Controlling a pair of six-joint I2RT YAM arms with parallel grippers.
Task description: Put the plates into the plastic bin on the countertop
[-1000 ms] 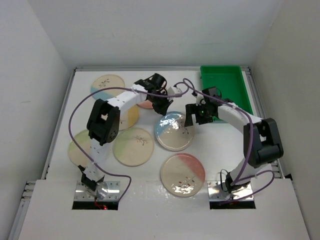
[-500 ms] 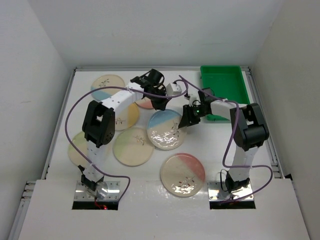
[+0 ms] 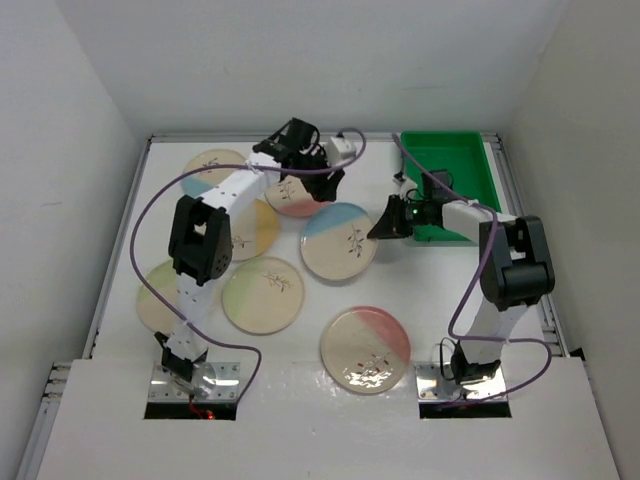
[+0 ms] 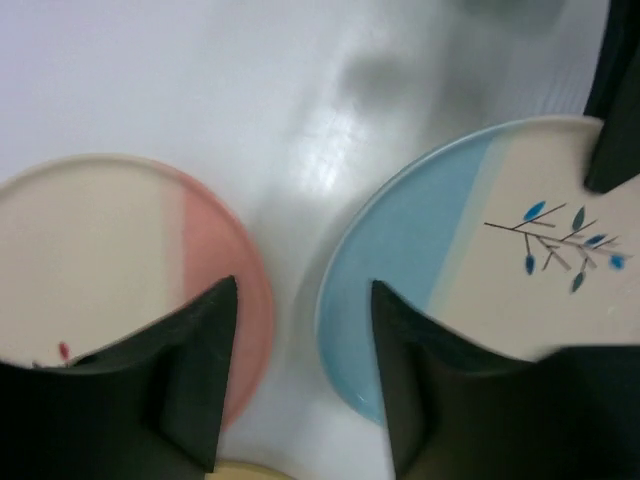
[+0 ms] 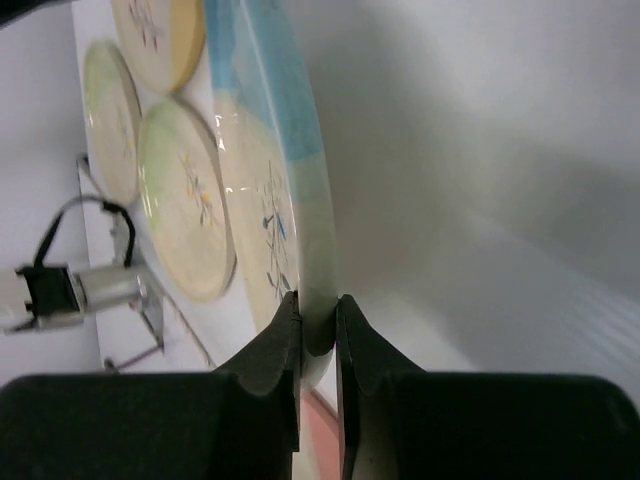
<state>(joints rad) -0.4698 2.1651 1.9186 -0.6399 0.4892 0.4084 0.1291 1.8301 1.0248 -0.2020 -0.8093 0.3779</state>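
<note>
My right hand [image 5: 318, 302] was clamped tight on the rim of the blue-segment plate [image 3: 340, 242], a finger on each face of its right-hand edge. Whether the plate was clear of the table [image 3: 440, 290] I could not tell. My left hand [image 4: 302, 290] hung with its fingers apart and nothing between them, over the gap between that plate and the pink-segment plate [image 3: 295, 197] just beside it toward the far edge.

The table was white and walled on three sides. The green bin [image 3: 450, 160] sat in its far right corner, and my right hand lay between the near left corner of the bin and the plate it gripped.

The other plates lay flat across the left and middle of the table. A blue-and-cream plate [image 3: 213, 170] lay near the far left corner. A yellow plate [image 3: 250, 232] lay partly under my left arm. A pale green plate [image 3: 160, 297] lay by the left edge, with a green-and-yellow plate [image 3: 263, 294] just beside it. A second pink plate [image 3: 366, 348] lay alone near the near edge, well apart from the bin.
</note>
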